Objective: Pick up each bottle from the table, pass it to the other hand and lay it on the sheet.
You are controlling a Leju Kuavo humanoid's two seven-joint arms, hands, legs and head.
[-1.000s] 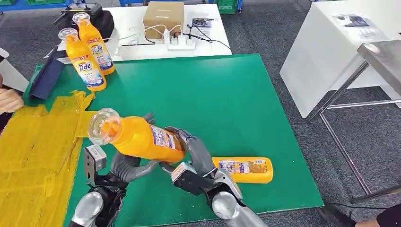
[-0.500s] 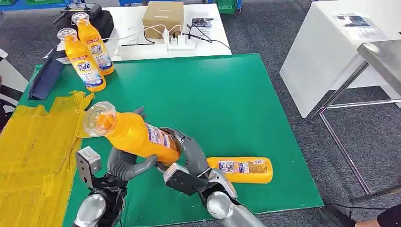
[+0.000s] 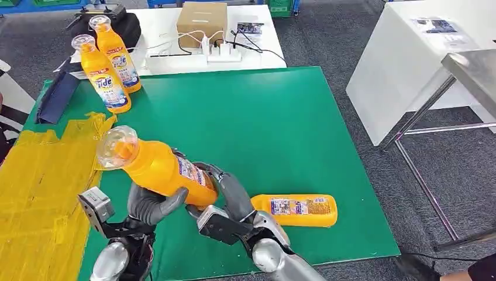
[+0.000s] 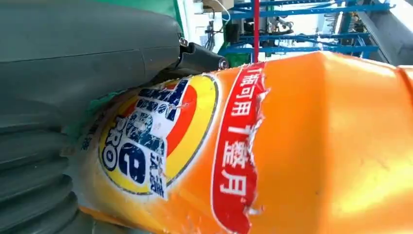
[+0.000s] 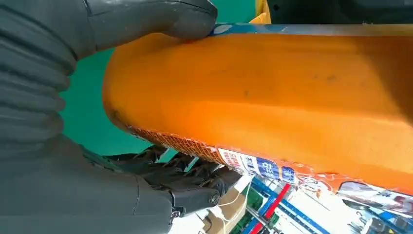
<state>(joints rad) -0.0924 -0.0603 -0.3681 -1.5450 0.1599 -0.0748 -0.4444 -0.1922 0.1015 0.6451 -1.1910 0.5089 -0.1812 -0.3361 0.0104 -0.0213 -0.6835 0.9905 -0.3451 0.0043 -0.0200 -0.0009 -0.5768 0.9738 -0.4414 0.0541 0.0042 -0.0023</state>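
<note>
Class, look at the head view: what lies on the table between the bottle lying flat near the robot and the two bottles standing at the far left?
Only bare green mat separates the lying bottle from the standing bottles.

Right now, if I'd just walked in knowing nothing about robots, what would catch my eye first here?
Probably the big orange bottle held up over the green mat, tilted with its clear cap toward the yellow sheet, gripped by both the left hand and the right hand. Next, a second orange bottle lying on its side near the mat's front edge, and two upright bottles at the far left corner.
</note>
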